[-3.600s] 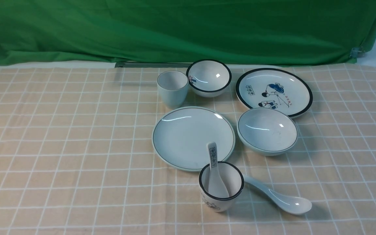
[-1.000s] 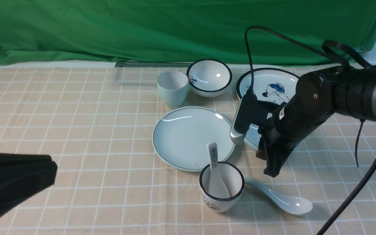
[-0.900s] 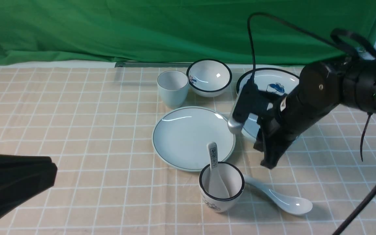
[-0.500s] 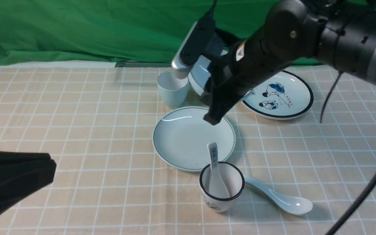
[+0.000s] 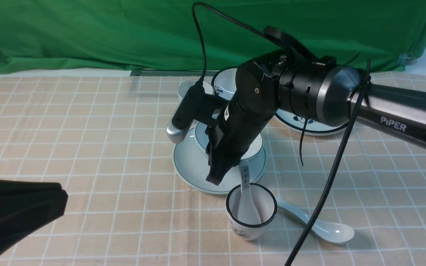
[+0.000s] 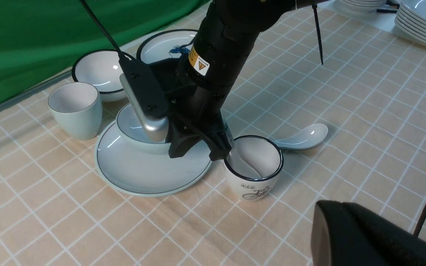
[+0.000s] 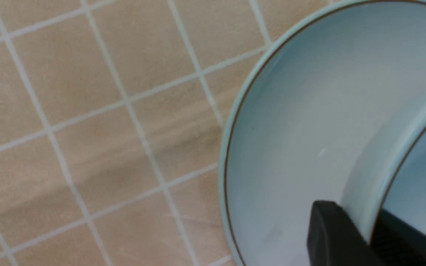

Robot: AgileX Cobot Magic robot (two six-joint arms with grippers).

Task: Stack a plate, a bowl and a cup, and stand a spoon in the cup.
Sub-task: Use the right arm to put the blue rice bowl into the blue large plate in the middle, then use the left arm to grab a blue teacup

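**A:** Where was the bowl found?

**B:** The bowl [image 5: 202, 135] was seen on the plate [image 5: 187, 162], about the middle of the counter [image 5: 87, 147]. Its rim was pinched by the right end effector [image 5: 213, 174], with one finger inside the wall and one outside. Whether its foot was fully seated could not be told.

**A:** And the other end effector?

**B:** The left end effector [image 5: 17, 210] was seen by the counter's near-left corner, pressed together with nothing in it.

**A:** How was the step judged best done?

**B:** The bowl appeared to be set toward the plate's far side, so centring before release was judged worthwhile. It was thought best that the bowl be lowered level until it was borne wholly by the plate. The fingers would then be parted only a little and drawn straight up, so that the rim was not dragged or tipped. The black-rimmed cup [image 5: 252, 218] with its marked spoon [image 5: 245, 192] stood just beside the plate's near rim, close to the fingers. A sideways retreat was therefore judged risky.

**A:** What was left?

**B:** The cup [image 6: 74, 109] was seen toward the far edge, just beside the plate. The spoon [image 5: 324, 229] lay toward the near edge. Neither had been stacked.
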